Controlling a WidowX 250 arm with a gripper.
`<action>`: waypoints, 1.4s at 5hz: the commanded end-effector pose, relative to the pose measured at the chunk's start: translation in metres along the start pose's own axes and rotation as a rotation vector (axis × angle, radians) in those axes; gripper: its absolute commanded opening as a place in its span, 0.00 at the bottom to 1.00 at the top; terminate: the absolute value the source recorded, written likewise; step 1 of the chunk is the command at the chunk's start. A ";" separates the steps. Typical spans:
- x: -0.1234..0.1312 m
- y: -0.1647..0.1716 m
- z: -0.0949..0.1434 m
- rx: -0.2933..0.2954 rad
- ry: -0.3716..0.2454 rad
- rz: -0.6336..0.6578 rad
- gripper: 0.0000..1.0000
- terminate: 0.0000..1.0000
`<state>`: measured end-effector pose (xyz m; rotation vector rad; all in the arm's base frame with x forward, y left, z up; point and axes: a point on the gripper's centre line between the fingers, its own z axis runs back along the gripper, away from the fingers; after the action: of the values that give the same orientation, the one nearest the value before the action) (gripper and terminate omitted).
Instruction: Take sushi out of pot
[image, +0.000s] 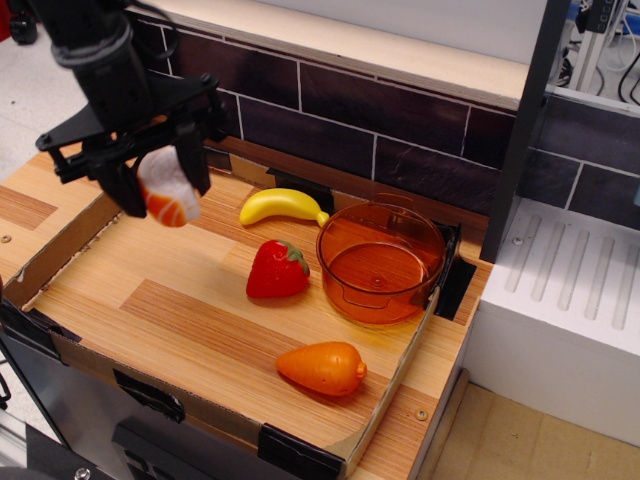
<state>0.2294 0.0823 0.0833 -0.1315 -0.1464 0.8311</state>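
Observation:
My black gripper (160, 190) is shut on the sushi (167, 188), a small white piece with an orange-red side. It holds the piece in the air above the far left part of the wooden tray (180, 310). The translucent orange pot (380, 262) stands at the tray's right side, far from the gripper, with nothing in it.
A yellow banana (280, 205) lies behind the pot's left. A red strawberry (277, 270) lies beside the pot. An orange carrot (322, 367) lies near the front edge. Cardboard walls rim the tray. A dark tiled wall stands behind, and a white block (570, 300) stands at the right.

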 end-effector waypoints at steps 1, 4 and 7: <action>0.025 0.006 -0.054 0.139 -0.146 -0.055 0.00 0.00; 0.030 0.010 -0.065 0.166 -0.118 -0.153 1.00 0.00; 0.051 0.017 -0.008 0.009 -0.124 0.034 1.00 0.00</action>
<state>0.2449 0.1205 0.0623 -0.0877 -0.1950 0.8825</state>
